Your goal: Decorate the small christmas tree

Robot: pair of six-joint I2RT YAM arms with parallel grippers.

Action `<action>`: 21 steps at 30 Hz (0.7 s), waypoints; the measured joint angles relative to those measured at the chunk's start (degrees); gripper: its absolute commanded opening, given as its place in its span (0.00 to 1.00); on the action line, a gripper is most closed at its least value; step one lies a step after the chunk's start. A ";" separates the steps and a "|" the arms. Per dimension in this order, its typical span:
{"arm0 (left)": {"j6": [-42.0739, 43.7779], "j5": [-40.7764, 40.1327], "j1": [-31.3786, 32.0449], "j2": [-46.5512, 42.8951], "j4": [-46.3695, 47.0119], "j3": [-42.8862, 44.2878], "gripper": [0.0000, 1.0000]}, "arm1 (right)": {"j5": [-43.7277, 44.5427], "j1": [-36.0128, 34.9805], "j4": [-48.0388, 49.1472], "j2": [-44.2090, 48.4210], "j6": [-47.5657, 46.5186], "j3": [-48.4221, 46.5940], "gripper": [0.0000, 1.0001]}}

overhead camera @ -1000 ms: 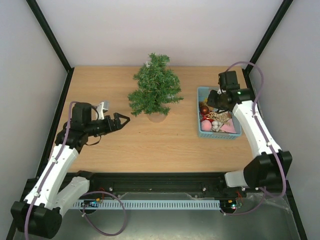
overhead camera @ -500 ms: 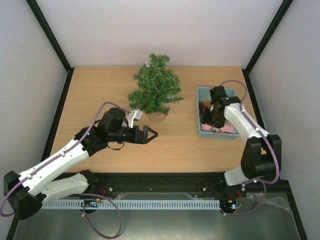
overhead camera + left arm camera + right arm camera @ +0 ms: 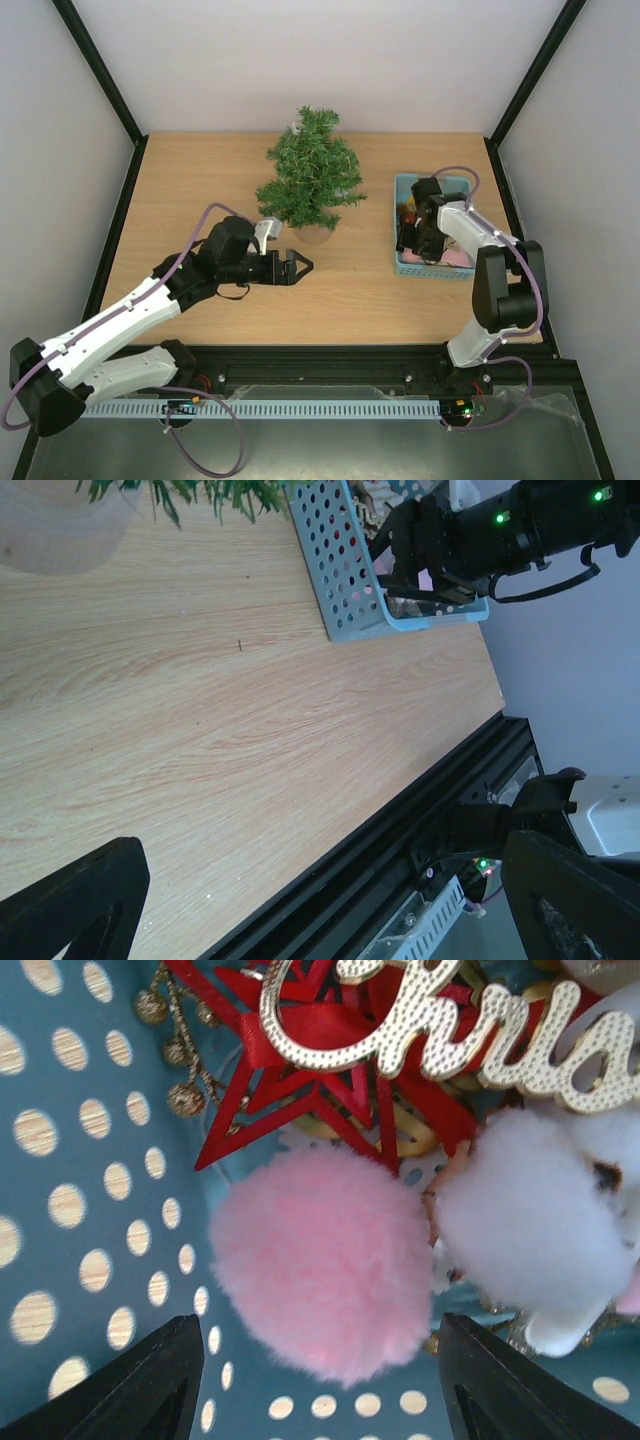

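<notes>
The small christmas tree [image 3: 310, 183] stands at the back middle of the table, bushy and dark green on a round tan base [image 3: 313, 235]. My left gripper [image 3: 300, 266] hovers open just in front of that base, pointing right with nothing between its fingers [image 3: 70, 905]. My right gripper [image 3: 409, 238] reaches down into the light-blue basket [image 3: 431, 271]. It is open, with one black finger [image 3: 150, 1380] on each side of a fluffy pink pompom [image 3: 320, 1260] and neither touching it. A white pompom [image 3: 530, 1220], a red star [image 3: 320, 1090] and gold lettering [image 3: 450, 1020] lie beside it.
The perforated basket [image 3: 345, 570] sits right of the tree, with the right arm [image 3: 500, 530] over it. Black frame posts rise at the back corners. A black rail [image 3: 330, 355] runs along the near table edge.
My left arm has swung from the far left to the middle, in front of the tree. My right gripper has dropped into the basket and opened around the pink pompom.
</notes>
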State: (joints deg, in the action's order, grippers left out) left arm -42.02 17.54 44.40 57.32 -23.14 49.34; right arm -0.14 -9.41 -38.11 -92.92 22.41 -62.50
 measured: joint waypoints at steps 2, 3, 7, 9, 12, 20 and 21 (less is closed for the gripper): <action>-0.24 0.00 0.07 0.02 0.24 -0.57 0.99 | 0.37 0.00 0.20 -1.46 0.02 -0.59 0.65; -0.31 0.00 0.07 0.11 0.22 -0.81 0.99 | 0.52 0.00 0.42 -2.08 0.04 -0.94 0.63; -0.48 0.00 0.07 0.48 0.31 -1.11 0.99 | 1.42 0.00 1.01 -3.96 -0.02 -2.38 0.54; -0.48 0.00 0.07 0.48 0.48 -1.11 0.99 | 1.77 0.00 1.33 -4.26 0.11 -2.69 0.50; -0.52 0.00 0.07 0.48 0.63 -1.11 0.99 | 1.97 0.00 1.79 -4.50 0.00 -2.71 0.34; -0.90 0.00 0.07 0.50 1.20 -1.11 0.99 | 1.97 0.00 2.36 -4.76 0.63 -2.73 0.10; -0.87 0.00 0.07 0.57 1.27 -1.11 0.99 | 1.97 0.00 2.32 -4.50 0.70 -2.73 0.09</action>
State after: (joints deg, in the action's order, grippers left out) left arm -42.89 17.54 44.47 57.89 -21.87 48.23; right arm 1.83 -9.41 -35.79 -97.43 23.11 -65.23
